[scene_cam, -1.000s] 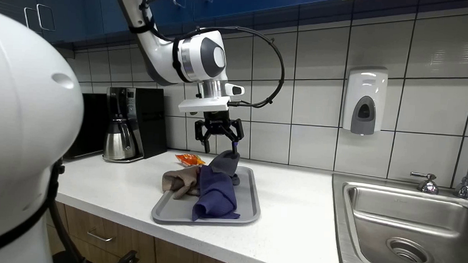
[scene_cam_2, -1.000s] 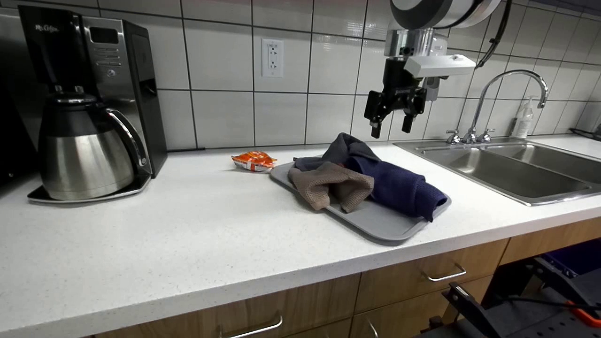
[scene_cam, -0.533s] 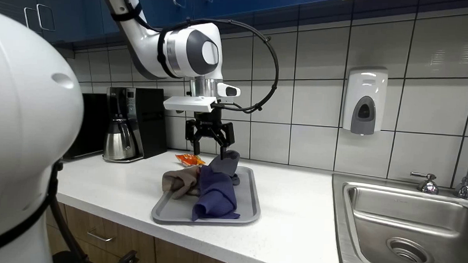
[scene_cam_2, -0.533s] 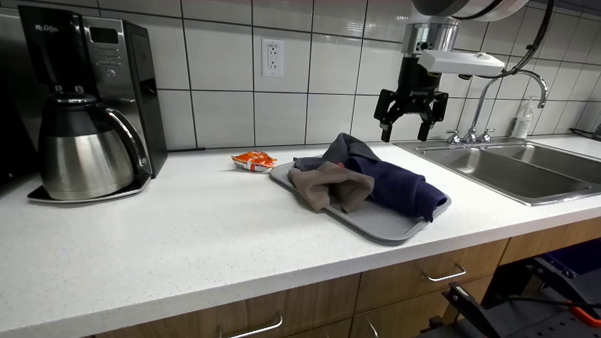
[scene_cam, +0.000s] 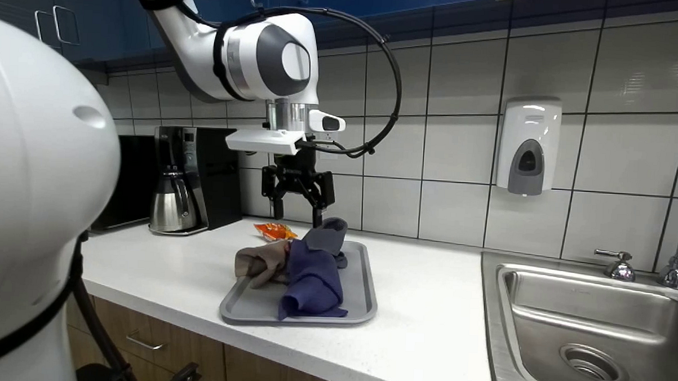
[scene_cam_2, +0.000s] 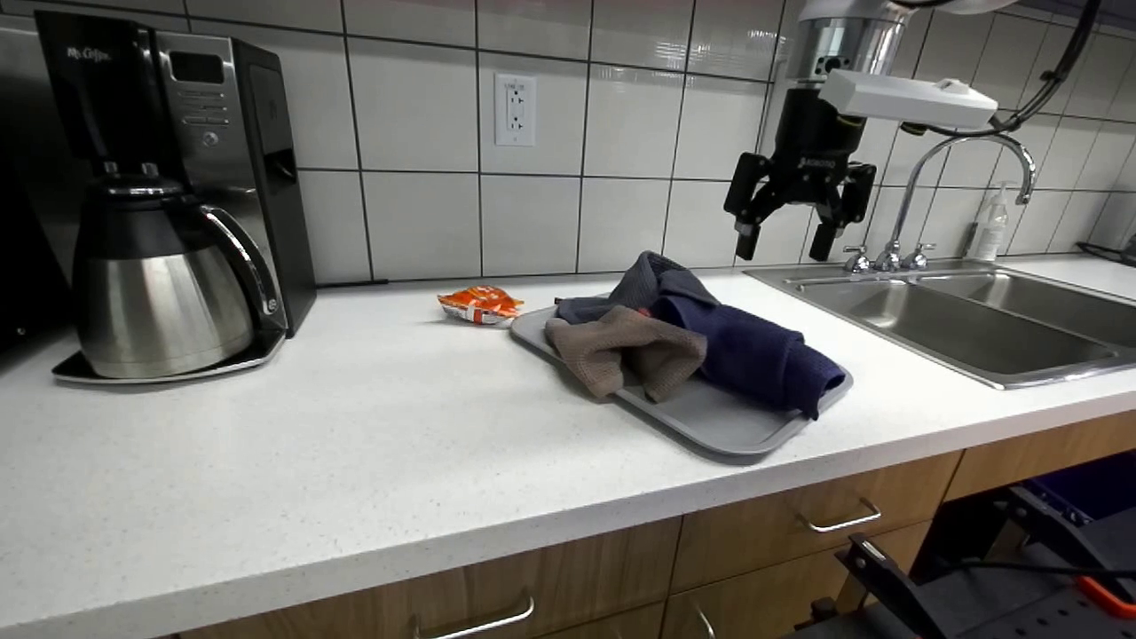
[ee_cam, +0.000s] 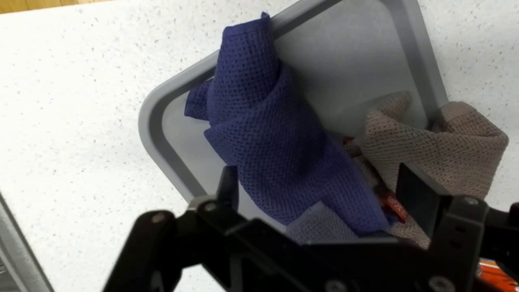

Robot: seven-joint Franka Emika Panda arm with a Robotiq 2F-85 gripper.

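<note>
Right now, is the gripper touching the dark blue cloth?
Apart: in an exterior view, countertop shows between the open gripper and the dark blue cloth.

White arm [scene_cam: 247, 63] in a high bend, gripper [scene_cam_2: 785, 246] below it, fingers [scene_cam_2: 747, 240] downward and well apart.

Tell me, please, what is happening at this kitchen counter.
A robot arm has its claw open, with nothing in it, above a gray tray. On the tray lie a blue cloth, a brown cloth and a dark gray cloth, bunched together. Something red, partly hidden, shows between the blue and brown ones. An orange packet lies near the tray on the white counter.
</note>
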